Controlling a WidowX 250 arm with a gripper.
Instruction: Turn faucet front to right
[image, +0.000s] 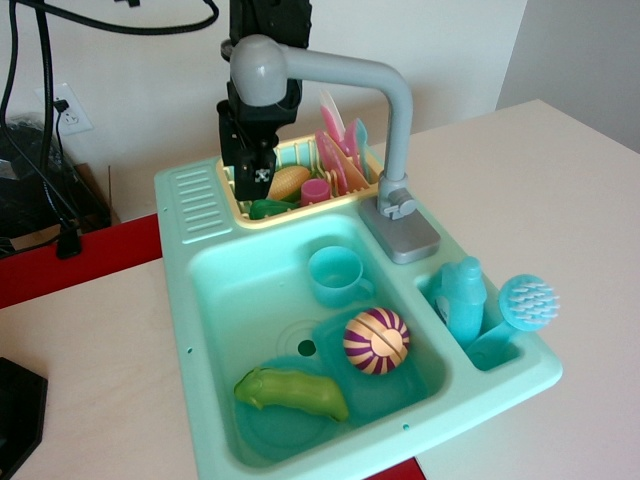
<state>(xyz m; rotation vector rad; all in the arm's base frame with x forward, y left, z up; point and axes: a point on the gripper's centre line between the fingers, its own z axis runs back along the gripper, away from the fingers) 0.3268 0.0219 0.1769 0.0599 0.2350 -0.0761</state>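
The grey faucet (400, 110) stands upright on its grey base (402, 232) at the back right of the teal toy sink (185, 260). Its long arm reaches left and ends in a round head (258, 68) above the yellow dish rack. My black gripper (255, 178) hangs down directly behind the head, which hides part of it. Its tip is over the rack's left end. The fingers look closed together with nothing between them. I cannot tell whether it touches the head.
The yellow rack (300, 205) holds pink plates (335, 150) and toy food. The basin holds a teal cup (335, 275), a striped ball (376, 340) and a green vegetable (292, 392). A blue bottle (462, 298) and brush (528, 302) sit in the right compartment.
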